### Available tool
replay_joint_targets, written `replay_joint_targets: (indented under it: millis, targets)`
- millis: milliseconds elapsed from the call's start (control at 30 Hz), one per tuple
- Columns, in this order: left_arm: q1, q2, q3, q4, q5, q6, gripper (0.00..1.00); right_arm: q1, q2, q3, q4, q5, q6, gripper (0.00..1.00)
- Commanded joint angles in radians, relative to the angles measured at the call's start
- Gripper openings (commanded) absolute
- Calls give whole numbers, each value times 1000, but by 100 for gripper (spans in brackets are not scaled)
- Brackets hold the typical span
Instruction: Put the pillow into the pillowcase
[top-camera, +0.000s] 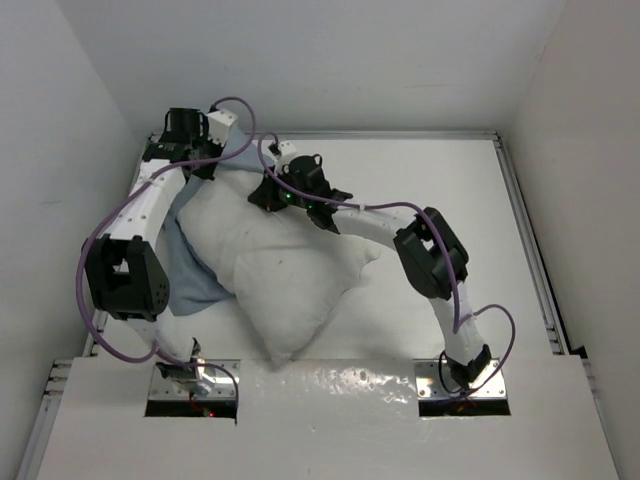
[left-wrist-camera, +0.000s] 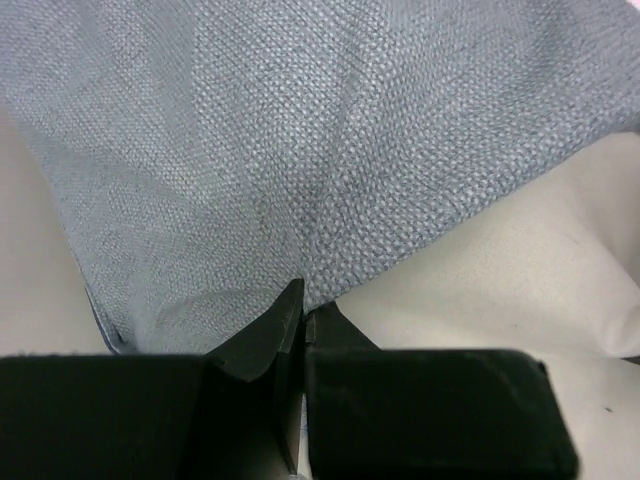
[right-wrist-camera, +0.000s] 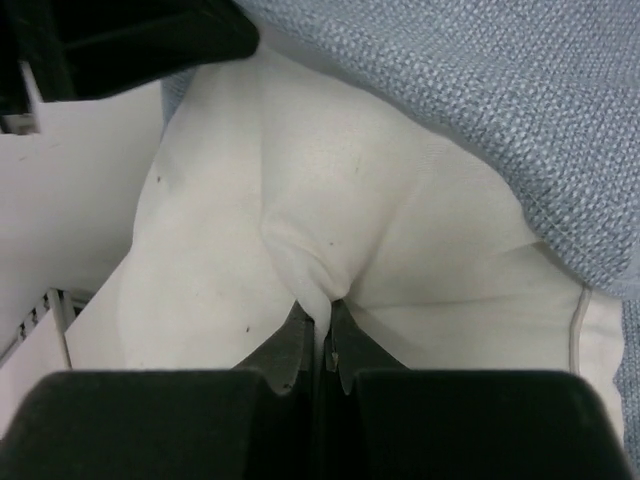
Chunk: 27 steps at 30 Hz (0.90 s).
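Across the middle of the overhead view, the pillow (top-camera: 290, 275) lies on a white table (top-camera: 450, 170). It is a large, plump white cushion, crumpled, with one corner pointing toward the bottom of the frame. The pillowcase (top-camera: 190, 275), a soft grey-blue cloth, shows along the pillow's left edge and again at its upper left end. How far the cloth reaches over the pillow's upper end cannot be told from above. Most of the pillow lies bare, outside the cloth.

The left arm (top-camera: 150, 210) runs up the left side of the frame to the pillowcase's upper left part. The right arm (top-camera: 380, 225) bends in from the lower right, and its black wrist sits over the upper part of the pillow.

At the bottom centre of the left wrist view, the left gripper (left-wrist-camera: 303, 312) has its two black fingers pressed together on a fold of the pillowcase. The woven grey-blue cloth fans upward from the pinch and fills most of that frame.

At the bottom centre of the right wrist view, the right gripper (right-wrist-camera: 325, 322) is likewise clamped tight, pinching a ridge of the pillow's white fabric. Creases spread out from the pinch. The pillowcase's edge drapes over the pillow across the upper right of that frame.
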Motion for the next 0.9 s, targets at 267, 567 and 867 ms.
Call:
replay_joint_targets:
  millis: [267, 567, 867]
  targets:
    - [-150, -157, 149, -205, 317, 142, 0, -28, -119, 24, 139, 489, 244, 0]
    - [-322, -101, 145, -261, 562, 138, 0, -80, -334, -190, -96, 1026, 464, 0]
    - [-245, 50, 149, -98, 565, -20, 52, -83, -333, -306, -15, 609, 107, 19]
